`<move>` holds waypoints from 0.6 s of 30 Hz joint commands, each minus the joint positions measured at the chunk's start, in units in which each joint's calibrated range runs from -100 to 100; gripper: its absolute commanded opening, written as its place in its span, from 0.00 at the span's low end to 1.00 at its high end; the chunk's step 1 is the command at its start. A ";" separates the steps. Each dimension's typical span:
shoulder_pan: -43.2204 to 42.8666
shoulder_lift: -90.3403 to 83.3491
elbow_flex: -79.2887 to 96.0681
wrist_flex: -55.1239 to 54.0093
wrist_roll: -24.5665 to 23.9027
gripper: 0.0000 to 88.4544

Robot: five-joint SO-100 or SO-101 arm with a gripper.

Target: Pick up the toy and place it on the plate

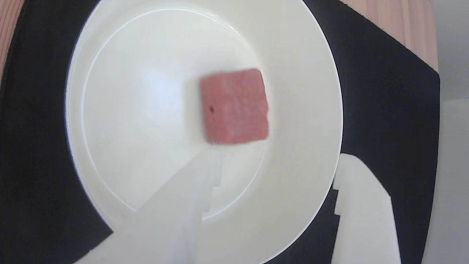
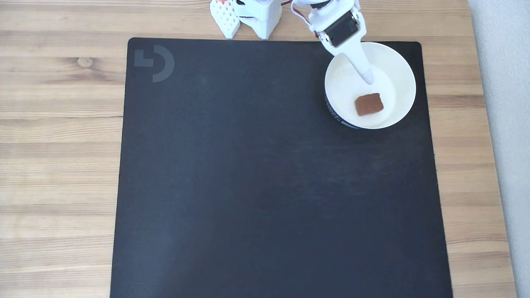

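Small reddish-brown biscuit-textured toy block (image 2: 369, 104) lay flat inside round white glossy plate (image 2: 399, 68), near black mat's (image 2: 265, 186) far right corner. White two-finger gripper (image 1: 278, 161) above, jaws spread, empty. Looked light, rigid, grippable across short sides.

Black mat (image 2: 248, 186) w/ grey logo (image 2: 154, 63), wooden table (image 2: 58, 124).

one toy (image 2: 369, 104), one plate (image 2: 399, 66), one black mat (image 2: 248, 174), one claw (image 2: 367, 78).

Reddish-brown toy (image 2: 369, 104) inside white plate (image 2: 401, 70)
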 commanded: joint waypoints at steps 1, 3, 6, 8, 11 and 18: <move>0.16 -0.46 0.12 0.40 -0.28 0.24; 0.16 -0.80 0.21 0.40 -0.28 0.24; 2.34 -0.96 0.12 0.40 -0.28 0.24; 4.43 -1.30 -0.33 0.23 -0.13 0.18; 10.11 -6.21 0.12 -0.44 0.24 0.03; 32.28 -22.05 1.74 -0.53 5.25 0.03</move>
